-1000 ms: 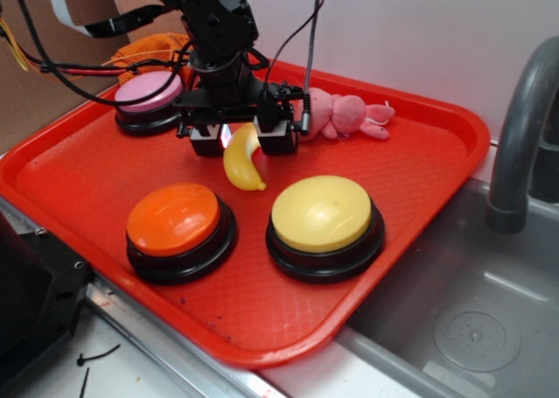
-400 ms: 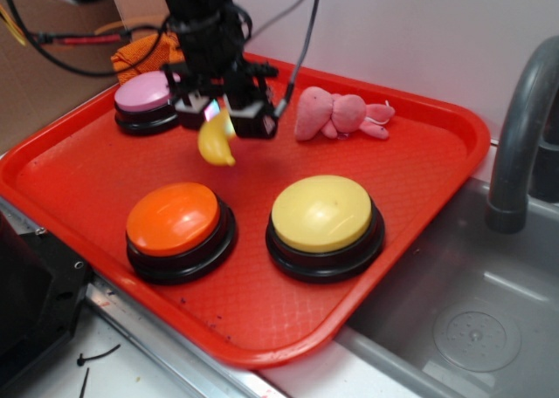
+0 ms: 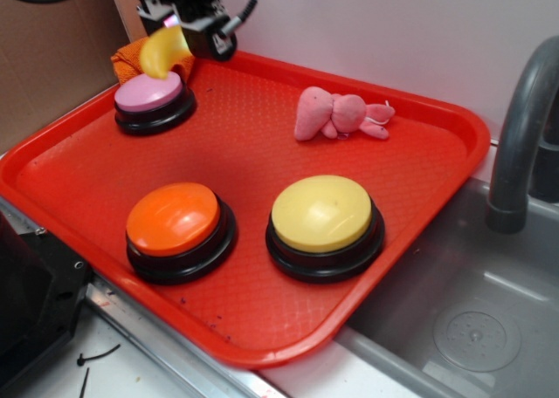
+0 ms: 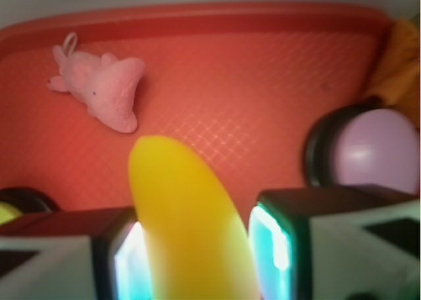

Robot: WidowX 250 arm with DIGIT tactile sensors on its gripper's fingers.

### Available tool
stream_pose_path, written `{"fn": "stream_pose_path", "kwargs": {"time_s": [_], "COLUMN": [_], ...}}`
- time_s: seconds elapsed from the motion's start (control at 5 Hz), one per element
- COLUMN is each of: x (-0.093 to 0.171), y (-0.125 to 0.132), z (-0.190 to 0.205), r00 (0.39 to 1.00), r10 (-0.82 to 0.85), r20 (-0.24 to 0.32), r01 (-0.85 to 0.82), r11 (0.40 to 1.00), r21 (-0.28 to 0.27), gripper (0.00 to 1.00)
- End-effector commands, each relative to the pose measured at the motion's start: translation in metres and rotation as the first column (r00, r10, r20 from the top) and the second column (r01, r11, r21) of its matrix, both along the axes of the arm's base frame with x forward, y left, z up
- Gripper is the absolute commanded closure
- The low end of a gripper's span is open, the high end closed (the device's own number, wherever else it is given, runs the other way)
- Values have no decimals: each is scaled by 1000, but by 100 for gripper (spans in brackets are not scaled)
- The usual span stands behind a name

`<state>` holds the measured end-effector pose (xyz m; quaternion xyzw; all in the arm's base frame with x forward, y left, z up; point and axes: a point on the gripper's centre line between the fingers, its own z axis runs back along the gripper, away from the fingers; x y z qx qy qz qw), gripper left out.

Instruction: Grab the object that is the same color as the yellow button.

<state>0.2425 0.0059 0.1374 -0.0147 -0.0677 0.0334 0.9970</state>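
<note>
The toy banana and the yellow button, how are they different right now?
The toy banana is small, curved and glossy; the yellow button is large, round and domed on a black base. The toy banana is off the red tray, clamped in the hand above the pink button; the yellow button sits on the tray near its front edge. Both are yellow, the button paler.

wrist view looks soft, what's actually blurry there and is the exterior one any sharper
Wrist view: the banana held in the gripper is very close and out of focus, its pads glowing teal-white; the pink plush toy and pink button are soft too. Exterior view: sharper, with the tray texture crisp and soft highlights on the yellow button and orange button.
</note>
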Motion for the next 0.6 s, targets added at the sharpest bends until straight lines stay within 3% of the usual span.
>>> {"fn": "stream_pose_path", "kwargs": {"time_s": [0.0,0.2,0.4], "x": [-19,-22,-19], "y": [19,26,30], "z": [69,61,48], "r00": [993,996,998], "r10": [-16,-12,52], "r20": [118,86,21], "r01": [19,16,-51], "r11": [1000,999,998], "r21": [-21,-50,-30], "gripper": [100,100,100]}}
